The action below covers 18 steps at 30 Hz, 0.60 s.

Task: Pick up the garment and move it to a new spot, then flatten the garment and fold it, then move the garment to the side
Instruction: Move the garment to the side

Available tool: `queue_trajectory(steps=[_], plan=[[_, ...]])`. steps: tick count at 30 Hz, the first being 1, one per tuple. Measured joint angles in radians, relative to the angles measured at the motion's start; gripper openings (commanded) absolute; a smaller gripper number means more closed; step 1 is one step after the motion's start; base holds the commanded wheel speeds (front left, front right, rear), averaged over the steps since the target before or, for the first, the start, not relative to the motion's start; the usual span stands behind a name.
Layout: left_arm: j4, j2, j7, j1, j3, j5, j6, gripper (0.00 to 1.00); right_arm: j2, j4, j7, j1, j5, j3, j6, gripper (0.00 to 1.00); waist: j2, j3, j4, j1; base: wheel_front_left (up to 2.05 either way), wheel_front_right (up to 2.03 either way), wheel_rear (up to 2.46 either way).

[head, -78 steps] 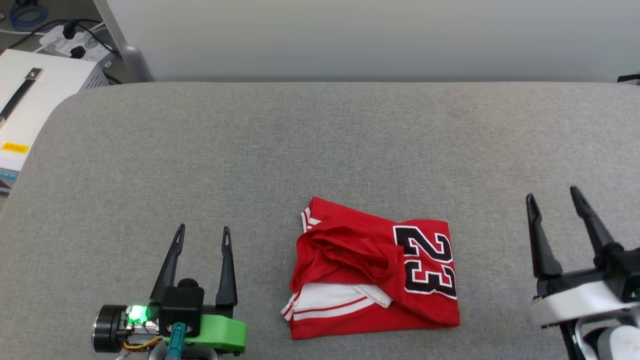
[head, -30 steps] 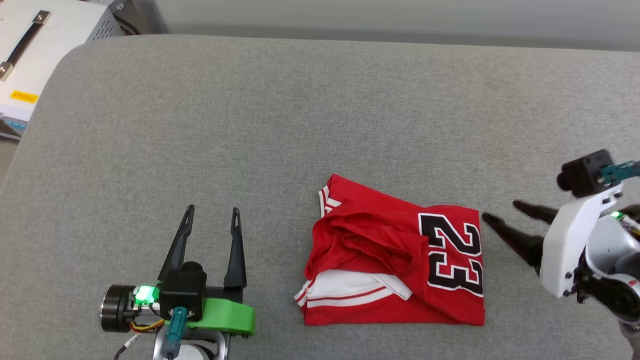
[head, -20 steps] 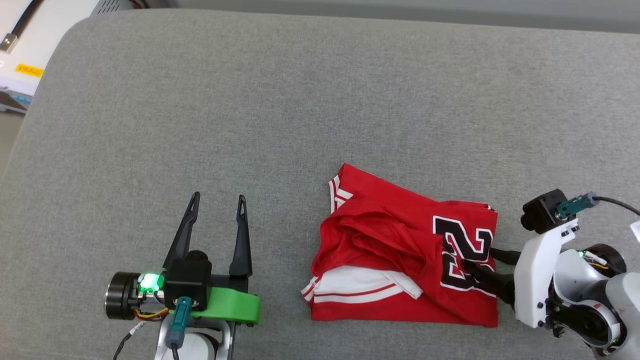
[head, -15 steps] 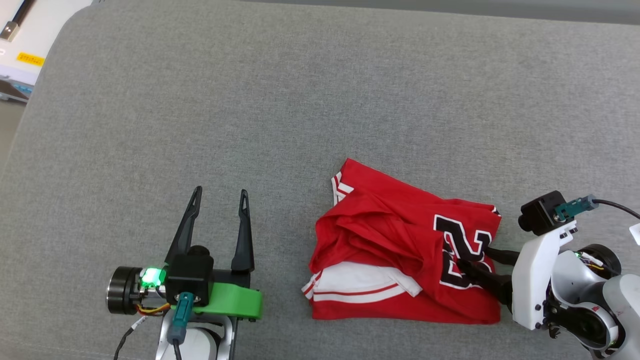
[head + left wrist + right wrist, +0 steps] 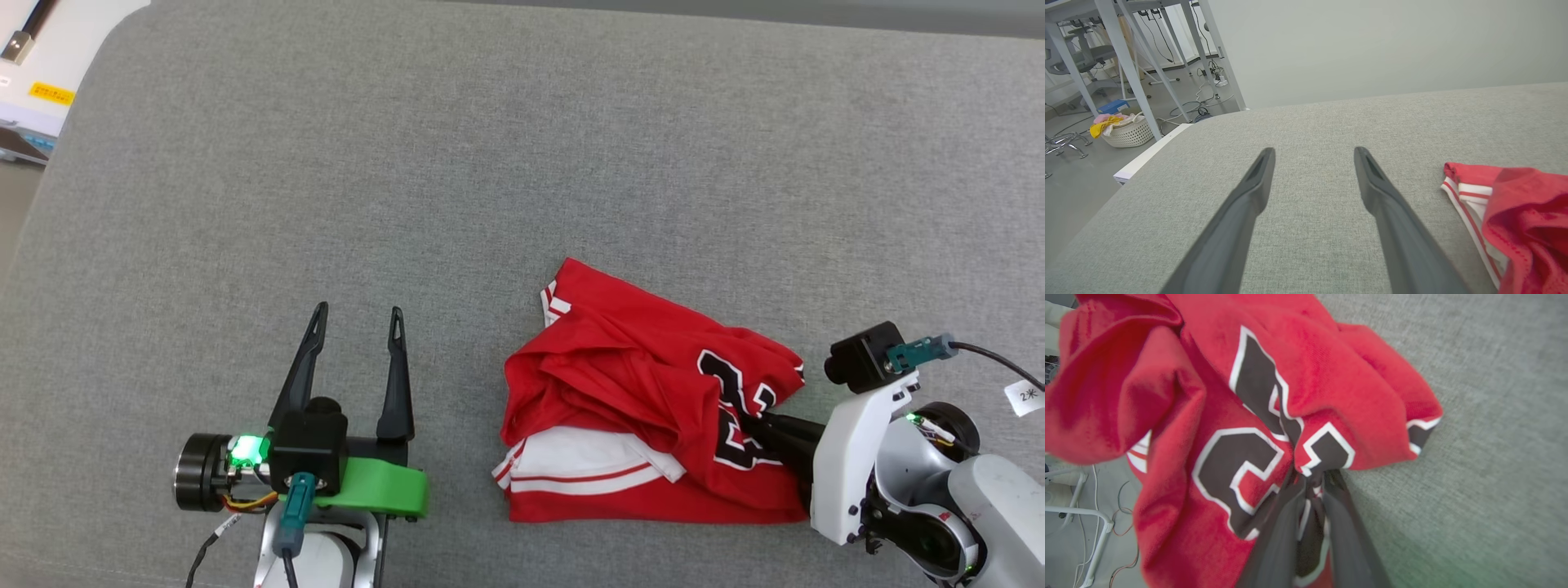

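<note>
Right claw [image 5: 1311, 479], lower right of frame, clamped on right edge of garment [image 5: 637, 392], which extends leftward; left claw [image 5: 357, 310] wide open, empty, farther off

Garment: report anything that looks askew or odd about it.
The garment is rumpled, not flat: its right edge, at the black number, is puckered where the fingers of the right gripper pinch it, and a white sleeve sticks out from under the red folds.
</note>
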Motion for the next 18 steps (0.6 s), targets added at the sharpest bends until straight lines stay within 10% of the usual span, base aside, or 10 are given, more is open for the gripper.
queue_trajectory(steps=[18], plan=[[-0.008, 0.015, 0.000, 0.033, 0.032, 0.000, 0.000, 1.00, -0.195, -0.184, -0.111, -0.053, -0.187, -0.057, 0.000, 0.00, 0.0000, -0.060, -0.132, 0.0000, 0.00, 0.00, 0.00]])
